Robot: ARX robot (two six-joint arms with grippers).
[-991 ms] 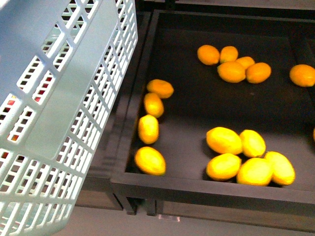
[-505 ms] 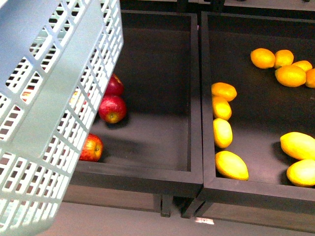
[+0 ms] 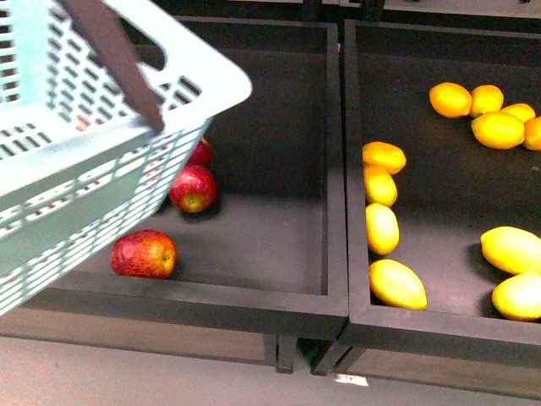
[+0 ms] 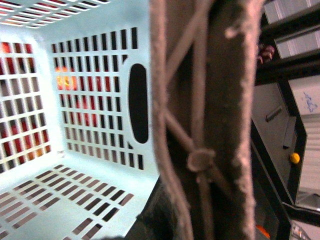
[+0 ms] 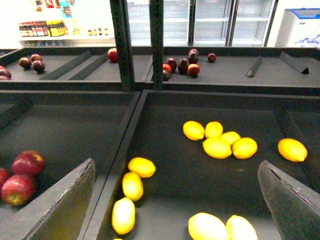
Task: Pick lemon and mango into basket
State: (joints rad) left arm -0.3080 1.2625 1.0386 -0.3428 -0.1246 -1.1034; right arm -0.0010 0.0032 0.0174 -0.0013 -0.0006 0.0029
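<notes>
Basket point(image 3: 127, 182) is up in the air on the left, tipped over the bin point(image 3: 211, 298) with the apples point(image 3: 193, 188). Its brown handle point(image 3: 114, 59) runs right across the left wrist camera, so it's riding on the left arm, though I can't see that hand itself and can't tell if it's clenched or just hooked under. What shows of the basket's inside is bare, so I reckon nothing's been picked yet. The right hand point(image 5: 176, 164) is spread wide with nothing in it, over the yellow-fruit bin point(image 3: 439, 328), presumably lining up a grab. The mango point(image 3: 397, 283) I'd guess is one of the longish golden ones along the divider. The lemon point(image 3: 499, 129) is probably in the smaller egg-shaped bunch at the back, not certain. Parking the basket off to the side gives the right arm room
</notes>
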